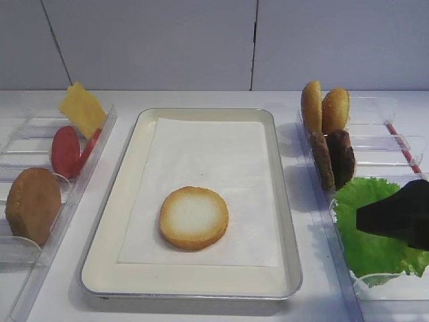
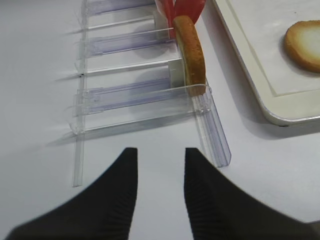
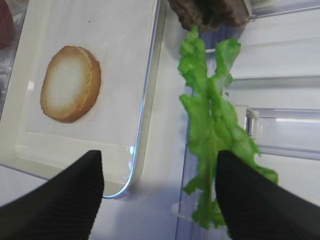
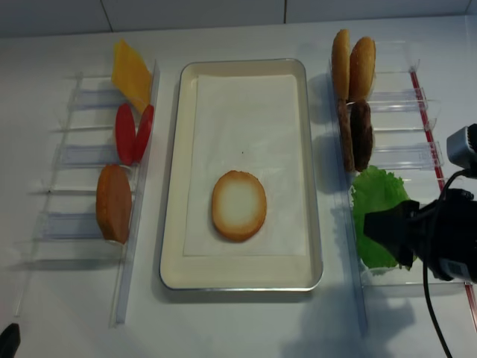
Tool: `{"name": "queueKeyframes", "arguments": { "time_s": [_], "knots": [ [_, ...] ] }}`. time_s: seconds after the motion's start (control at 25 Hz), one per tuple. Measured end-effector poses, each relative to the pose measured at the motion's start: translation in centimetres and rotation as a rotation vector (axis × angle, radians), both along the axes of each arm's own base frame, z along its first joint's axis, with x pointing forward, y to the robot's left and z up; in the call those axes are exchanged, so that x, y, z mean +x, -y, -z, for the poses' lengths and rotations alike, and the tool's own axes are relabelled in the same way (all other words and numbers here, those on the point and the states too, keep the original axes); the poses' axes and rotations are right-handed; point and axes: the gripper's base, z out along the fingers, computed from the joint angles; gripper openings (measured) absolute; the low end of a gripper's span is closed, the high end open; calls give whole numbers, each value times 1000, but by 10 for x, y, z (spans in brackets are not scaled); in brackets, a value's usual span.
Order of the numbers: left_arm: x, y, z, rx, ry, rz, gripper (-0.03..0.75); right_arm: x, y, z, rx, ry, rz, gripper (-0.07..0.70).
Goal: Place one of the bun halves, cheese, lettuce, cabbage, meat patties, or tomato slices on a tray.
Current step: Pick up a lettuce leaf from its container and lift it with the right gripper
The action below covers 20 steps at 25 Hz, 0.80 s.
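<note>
One bun half (image 1: 194, 217) lies cut face up on the paper of the cream tray (image 1: 281, 201). The frilly green lettuce (image 3: 210, 120) stands in the right rack, below the dark meat patties (image 1: 333, 159) and two more bun halves (image 1: 325, 107). My right gripper (image 3: 157, 170) is open over the lettuce in the right rack; the lettuce brushes its right finger (image 3: 255, 200). The left rack holds the cheese (image 1: 82, 107), tomato slices (image 1: 65, 151) and an orange-brown patty (image 2: 192, 55). My left gripper (image 2: 157, 155) is open and holds nothing, short of that rack.
Clear plastic racks (image 2: 125, 95) with thin dividers line both sides of the tray, and the near slot of the left one holds an orange-brown patty. The tray's silver rim (image 3: 150, 100) runs close beside the right rack's wall. A red strip (image 4: 425, 112) edges the right rack.
</note>
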Motion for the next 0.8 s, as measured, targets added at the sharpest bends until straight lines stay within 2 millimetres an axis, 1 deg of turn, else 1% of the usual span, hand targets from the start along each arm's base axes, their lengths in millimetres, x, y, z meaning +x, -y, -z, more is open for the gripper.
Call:
{"name": "queueKeyframes", "arguments": {
  "time_s": [0.16, 0.24, 0.32, 0.48, 0.6, 0.68, 0.8],
  "knots": [
    [0, 0, 0, 0, 0, 0, 215, 5, 1, 5, -11, -18, -4, 482],
    [0, 0, 0, 0, 0, 0, 215, 7, 1, 8, -10, -33, -5, 446],
    [0, 0, 0, 0, 0, 0, 215, 8, 1, 9, -8, -41, -2, 375],
    [0, 0, 0, 0, 0, 0, 215, 8, 1, 9, -5, -43, 2, 187],
    [0, 0, 0, 0, 0, 0, 215, 8, 1, 9, -5, -43, 2, 85],
    [0, 0, 0, 0, 0, 0, 215, 8, 1, 9, -5, -43, 2, 58],
    [0, 0, 0, 0, 0, 0, 215, 11, 0, 3, -1, -28, -7, 48]
  ]
}}
